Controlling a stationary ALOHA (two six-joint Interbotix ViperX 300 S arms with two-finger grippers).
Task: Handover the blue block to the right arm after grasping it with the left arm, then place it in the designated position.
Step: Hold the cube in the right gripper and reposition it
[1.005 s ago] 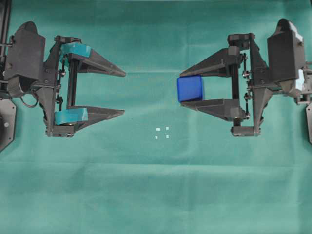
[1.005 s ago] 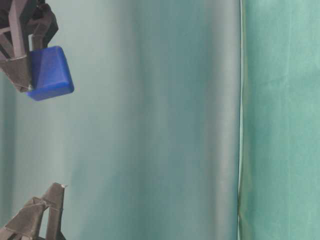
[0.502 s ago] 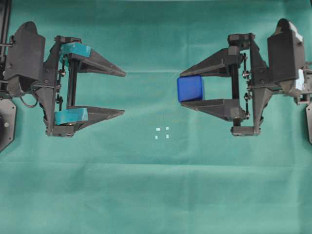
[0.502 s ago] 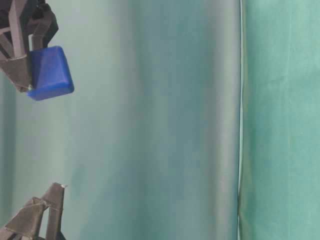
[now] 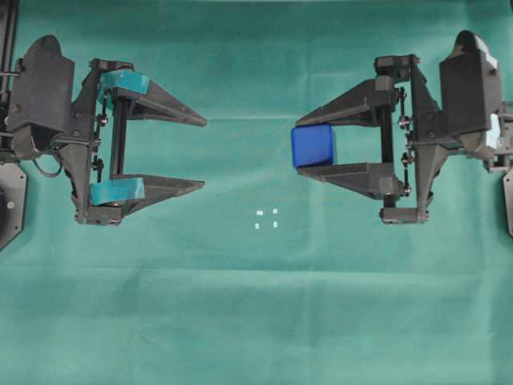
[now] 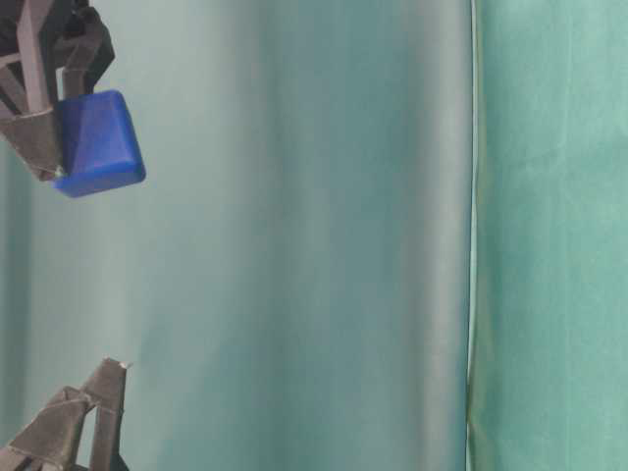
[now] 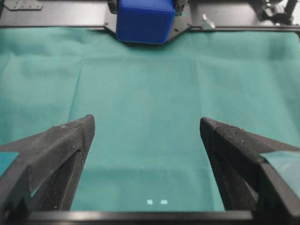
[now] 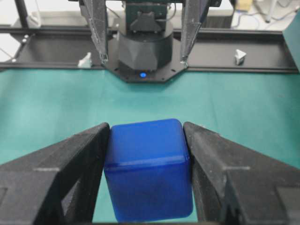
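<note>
Gripping blue block (image 5: 313, 146), right gripper (image 5: 303, 144) jaws clamped on its sides. Left gripper (image 5: 200, 152) jaws spread wide, empty. Overhead shows four-mark square (image 5: 266, 218) lower centre; table-level hides it.

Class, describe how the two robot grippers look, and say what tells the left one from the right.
Both are black, each with two tapered, pointed fingers on a boxy wrist housing. The left gripper has teal tape wrapped around its finger bases and a thin black cable looping at the wrist. The right gripper is black, without teal tape.
</note>
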